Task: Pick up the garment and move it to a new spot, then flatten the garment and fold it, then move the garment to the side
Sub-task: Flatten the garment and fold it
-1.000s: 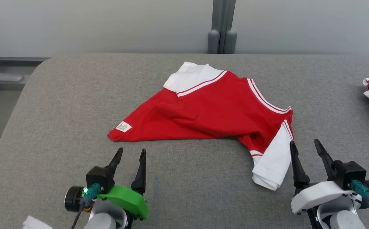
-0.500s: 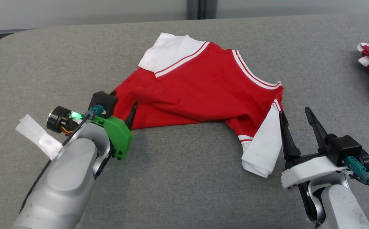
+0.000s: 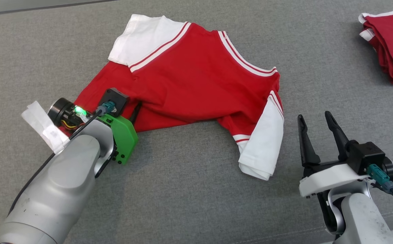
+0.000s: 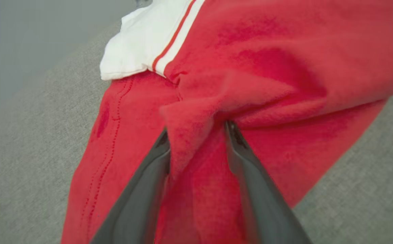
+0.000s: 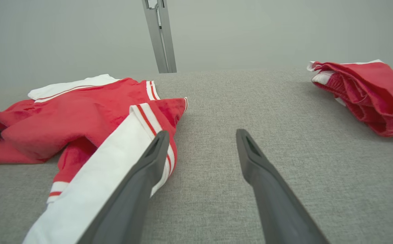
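The garment (image 3: 196, 78), a red T-shirt with white sleeves and striped trim, lies crumpled on the grey padded surface (image 3: 189, 196). My left gripper (image 3: 128, 108) is pressed down onto its lower left edge. In the left wrist view its fingers (image 4: 196, 130) still stand apart, with a raised ridge of red cloth (image 4: 189, 118) bunched between them. My right gripper (image 3: 314, 116) is open just right of the lower white sleeve (image 3: 262, 149), holding nothing. In the right wrist view the left finger of my right gripper (image 5: 202, 133) lies beside that sleeve (image 5: 115, 159).
A separate bundle of red-and-white clothes (image 3: 391, 51) lies at the far right, also in the right wrist view (image 5: 366, 95). A grey post (image 5: 159, 34) stands behind the surface against the pale wall. Bare padding stretches in front of the shirt.
The camera has tilted down and closer. My left arm reached forward onto the shirt's lower left edge and its fingers are narrowing around a ridge of cloth. The right gripper stays open.
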Available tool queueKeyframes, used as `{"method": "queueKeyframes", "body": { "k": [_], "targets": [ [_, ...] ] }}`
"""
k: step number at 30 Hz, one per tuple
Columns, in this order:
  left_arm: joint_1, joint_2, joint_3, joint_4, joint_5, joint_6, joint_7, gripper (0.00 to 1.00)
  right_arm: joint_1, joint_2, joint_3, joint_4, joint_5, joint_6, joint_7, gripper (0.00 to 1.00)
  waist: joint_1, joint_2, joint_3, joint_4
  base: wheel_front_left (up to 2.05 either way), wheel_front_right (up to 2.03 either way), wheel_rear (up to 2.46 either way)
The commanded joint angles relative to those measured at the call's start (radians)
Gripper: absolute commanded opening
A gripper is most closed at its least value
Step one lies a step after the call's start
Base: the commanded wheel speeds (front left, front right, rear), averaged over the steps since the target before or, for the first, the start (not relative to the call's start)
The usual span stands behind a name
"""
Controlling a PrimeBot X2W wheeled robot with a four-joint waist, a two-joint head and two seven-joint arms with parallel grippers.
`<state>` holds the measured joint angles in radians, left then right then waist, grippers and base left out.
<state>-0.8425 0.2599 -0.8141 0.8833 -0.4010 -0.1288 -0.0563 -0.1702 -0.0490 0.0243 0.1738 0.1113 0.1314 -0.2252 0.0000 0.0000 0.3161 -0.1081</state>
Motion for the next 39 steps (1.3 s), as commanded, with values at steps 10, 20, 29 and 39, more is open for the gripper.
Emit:
{"method": "queueKeyframes", "body": {
  "k": [10,20,29,39],
  "targets": [
    [0.003,0.022,-0.028,0.002,-0.034,0.014,-0.163,0.00,0.031,-0.003,-0.029,0.028,0.004,-0.002,-0.018,1.00,0.0000,0.0000,-0.082,0.041,0.00,0.00,0.00],
    [0.091,0.068,0.026,-0.351,0.024,0.170,-0.209,0.00,0.087,-0.003,-0.064,0.045,0.017,-0.002,-0.023,1.00,0.0000,0.0000,-0.190,0.102,0.00,0.00,0.00],
    [0.114,0.185,0.018,-0.793,0.103,0.234,-0.149,0.00,0.123,-0.003,-0.087,0.045,0.027,-0.002,-0.025,1.00,0.0000,0.0000,-0.230,0.104,0.00,0.00,0.00],
    [-0.001,0.192,0.020,-0.651,0.040,0.132,-0.047,0.00,0.051,-0.003,-0.030,0.047,0.052,-0.002,-0.030,1.00,0.0000,0.0000,-0.116,0.010,0.00,0.00,0.00]
  ]
}}
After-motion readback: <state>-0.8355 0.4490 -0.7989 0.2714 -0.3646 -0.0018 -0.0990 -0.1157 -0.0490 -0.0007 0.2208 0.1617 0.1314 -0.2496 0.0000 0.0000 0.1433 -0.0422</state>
